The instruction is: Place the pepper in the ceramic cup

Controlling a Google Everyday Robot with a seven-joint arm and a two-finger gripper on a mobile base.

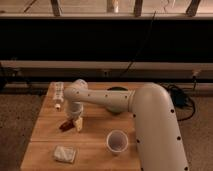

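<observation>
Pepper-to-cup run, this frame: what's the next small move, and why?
Probably nudge the gripper slightly toward the pepper and secure a grasp before any carry. The gripper sits low over the wooden table, close beside the pepper, which lies on the wood. The ceramic cup stands apart, toward image right, and looks empty.

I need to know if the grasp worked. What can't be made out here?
Camera view; the gripper is low over the table's left part, right beside the pepper.
1. Whether it holds the pepper: the gripper's own body covers the contact.
2. The pepper's right end: behind the gripper.
3. The dark bowl: mostly behind the arm.
4. The table's front right corner: behind the arm.
</observation>
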